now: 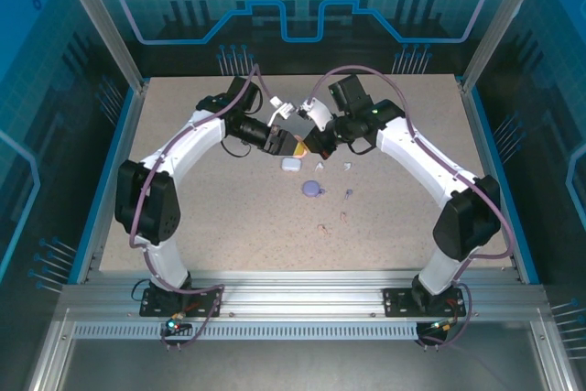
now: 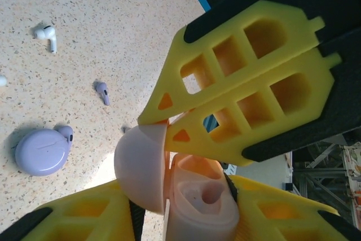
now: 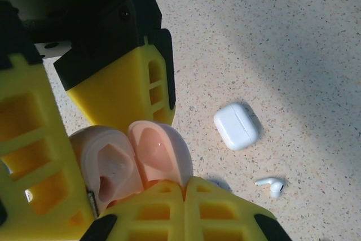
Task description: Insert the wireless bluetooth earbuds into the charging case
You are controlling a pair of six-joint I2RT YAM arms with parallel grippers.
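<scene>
A pink charging case (image 2: 203, 201) hangs open in the air between both grippers, its lid (image 2: 141, 165) swung to the left and its wells empty. My left gripper (image 2: 180, 196) has a finger on each side of the open case. My right gripper (image 3: 186, 182) is shut, its tips pinching the rim of the lid (image 3: 161, 148). From above, the two grippers (image 1: 282, 142) (image 1: 311, 139) meet over the middle of the table. Earbuds lie loose on the table: a white one (image 2: 46, 35), a purple one (image 2: 102, 91) and another white one (image 3: 272, 184).
A closed white case (image 3: 237, 125) lies just below the grippers. A round purple case (image 2: 40, 150) sits nearer the front with a purple bud (image 2: 66, 134) at its edge. Small pinkish buds (image 1: 322, 226) lie further forward. Blue rails (image 1: 110, 180) border the table.
</scene>
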